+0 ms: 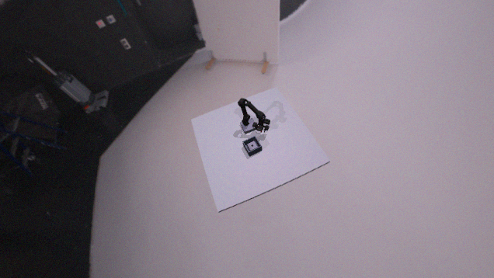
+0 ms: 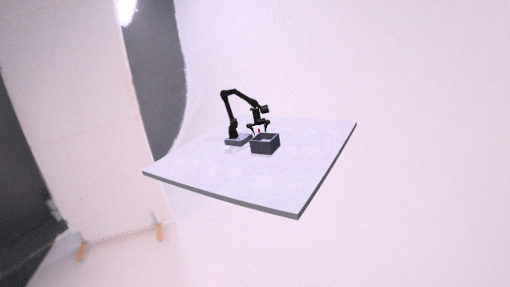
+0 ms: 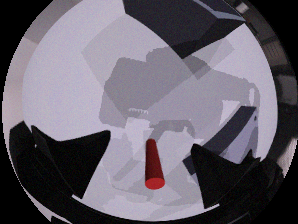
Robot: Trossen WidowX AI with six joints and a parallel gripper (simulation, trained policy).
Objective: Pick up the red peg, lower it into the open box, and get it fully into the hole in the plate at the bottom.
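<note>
The red peg [image 2: 259, 131] [image 3: 155, 175] stands upright on the table, beside the box and outside it. My gripper [image 2: 260, 132] [image 3: 152, 142] is open and points down over the peg. In the wrist view the peg shows between the wide-spread fingers, with a gap on each side. The dark open box [image 1: 252, 153] [image 2: 262, 147] [image 3: 182, 27] stands close by. In the top view the light plate [image 1: 249, 147] at its bottom shows a small dark hole near its middle. The inside of the box is hidden in the wrist view.
The arm's base [image 1: 245, 128] [image 2: 237, 141] [image 3: 227, 142] stands near the peg and the box. The square white table [image 1: 268, 171] [image 2: 224, 176] carries everything. The arm casts shadows around the peg.
</note>
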